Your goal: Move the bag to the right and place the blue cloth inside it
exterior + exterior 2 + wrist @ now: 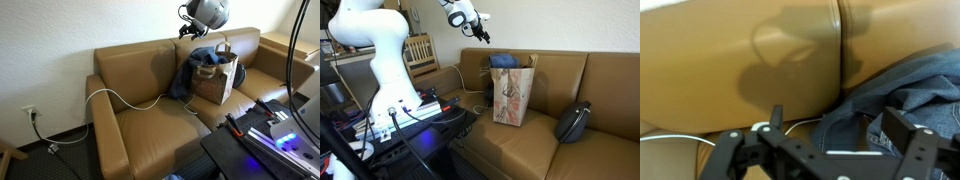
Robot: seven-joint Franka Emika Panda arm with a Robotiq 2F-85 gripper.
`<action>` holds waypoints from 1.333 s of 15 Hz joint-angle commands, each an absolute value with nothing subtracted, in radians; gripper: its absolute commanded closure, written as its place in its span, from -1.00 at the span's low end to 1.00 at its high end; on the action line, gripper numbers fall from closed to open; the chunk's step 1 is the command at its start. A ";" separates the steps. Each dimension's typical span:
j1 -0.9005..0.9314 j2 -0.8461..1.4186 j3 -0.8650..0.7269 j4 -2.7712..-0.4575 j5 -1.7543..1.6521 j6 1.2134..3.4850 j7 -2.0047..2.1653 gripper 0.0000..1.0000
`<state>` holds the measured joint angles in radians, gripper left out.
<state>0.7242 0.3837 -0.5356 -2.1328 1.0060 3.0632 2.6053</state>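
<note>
Blue denim cloth (193,68), soft and floppy, hangs over the top of the tan paper shopping bag (512,100), below your wide-open, empty claw (480,32). That bag looks light and crumply; pinch it near the top.

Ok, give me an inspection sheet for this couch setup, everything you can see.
Surface: tan leather couch.
Job's things: paper bag upright on the seat; blue cloth bunched at its mouth, spilling beside it.
Clutter: dark round pouch near the bag, apart from it.
Grippers: claw open, empty, raised above the couch.
Cables: white cable trails across the seat.
Surroundings: wall outlet, wooden chair.
</note>
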 commanded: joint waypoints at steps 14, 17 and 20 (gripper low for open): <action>1.041 0.796 -0.993 -2.004 1.411 2.432 2.601 -1.00; 1.004 0.817 -0.980 -1.976 1.404 2.347 2.602 -1.00; 0.938 0.872 -0.930 -1.940 1.497 2.199 2.604 -1.00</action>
